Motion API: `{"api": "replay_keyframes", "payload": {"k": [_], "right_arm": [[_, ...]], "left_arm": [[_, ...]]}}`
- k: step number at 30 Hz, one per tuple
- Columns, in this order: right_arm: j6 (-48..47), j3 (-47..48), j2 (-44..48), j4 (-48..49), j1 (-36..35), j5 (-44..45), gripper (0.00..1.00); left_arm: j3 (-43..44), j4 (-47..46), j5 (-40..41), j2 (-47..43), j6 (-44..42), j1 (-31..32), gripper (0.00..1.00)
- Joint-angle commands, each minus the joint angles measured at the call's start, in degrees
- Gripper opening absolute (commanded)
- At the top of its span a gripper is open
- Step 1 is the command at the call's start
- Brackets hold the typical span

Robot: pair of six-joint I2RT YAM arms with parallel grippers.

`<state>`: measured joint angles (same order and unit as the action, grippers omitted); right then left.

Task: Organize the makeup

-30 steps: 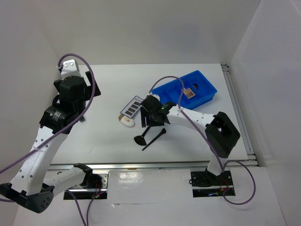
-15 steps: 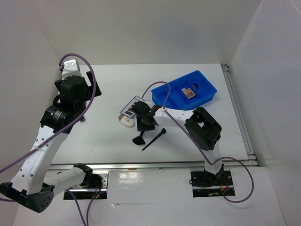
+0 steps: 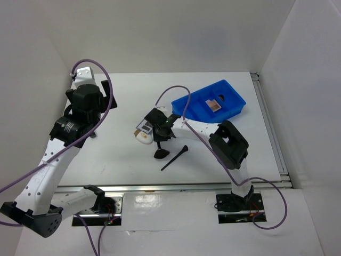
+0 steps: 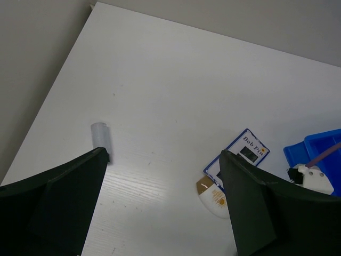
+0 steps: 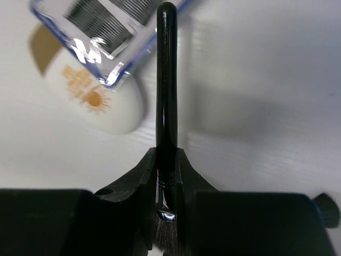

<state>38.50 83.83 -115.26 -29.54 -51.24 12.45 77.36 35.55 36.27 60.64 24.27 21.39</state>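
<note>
White table (image 3: 122,106) noted. Sponge (image 5: 101,101) and eyeshadow palette (image 5: 106,32) are laid just ahead-left of the right gripper (image 5: 166,178). Clamped brush (image 5: 166,80) is apparently touching the surface. Second brush (image 3: 175,158) is seen just beside it, blue tray (image 3: 184,106) farther off, small pale cylinder (image 4: 99,136) well apart.

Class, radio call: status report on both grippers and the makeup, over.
Left gripper open, empty. Right gripper shut on thin black brush. Dark rectangular palette and white egg-shaped sponge close beside its handle.
</note>
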Motion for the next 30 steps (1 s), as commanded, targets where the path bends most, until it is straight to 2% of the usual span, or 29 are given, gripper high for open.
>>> {"api": "replay_keyframes", "payload": {"k": [1, 5, 7, 10, 15, 16, 18, 21, 22, 30], "right_arm": [[-4.38, 5.54, 6.18, -0.60, -0.61, 3.71, 0.01], [-11.76, 10.81, 8.65, -3.24, 0.61, 10.65, 0.00], [-16.07, 9.78, 11.63, -0.89, 3.15, 16.53, 0.01], [-25.38, 5.56, 15.59, 6.84, 7.55, 22.34, 0.03], [-39.97, 1.17, 16.83, 18.70, 20.11, 29.46, 0.03], [-41.82, 0.29, 16.30, 24.47, 21.96, 32.26, 0.03], [-43.25, -0.25, 15.78, 29.08, 28.00, 31.77, 0.03], [-44.73, 0.37, 13.67, 32.34, 33.12, 30.36, 0.03], [-45.96, -0.33, 12.44, 36.79, 33.83, 30.36, 0.03], [-51.32, 0.28, 4.18, 47.19, 38.58, 31.76, 0.04]], "left_arm": [[1.56, -2.24, -2.07, 0.27, 0.42, 0.23, 1.00], [2.09, -2.24, -2.61, -0.26, 0.43, 0.23, 1.00], [1.56, -2.24, -2.61, -0.26, 0.43, 0.23, 1.00], [1.56, -2.77, -3.14, -0.26, 0.43, 0.23, 1.00], [1.56, -2.24, -2.43, -0.26, 0.43, 0.23, 1.00], [1.56, -2.24, -2.43, -0.26, 0.43, 0.23, 1.00], [1.04, -2.76, -2.43, -0.26, 0.43, 0.23, 1.00], [-0.27, -3.55, -0.78, 1.05, -0.80, 0.23, 1.00], [-0.28, -4.34, -0.76, 1.06, -1.41, 0.23, 1.00], [-0.98, -5.57, -1.20, 5.63, -1.24, 0.23, 1.00]]}}
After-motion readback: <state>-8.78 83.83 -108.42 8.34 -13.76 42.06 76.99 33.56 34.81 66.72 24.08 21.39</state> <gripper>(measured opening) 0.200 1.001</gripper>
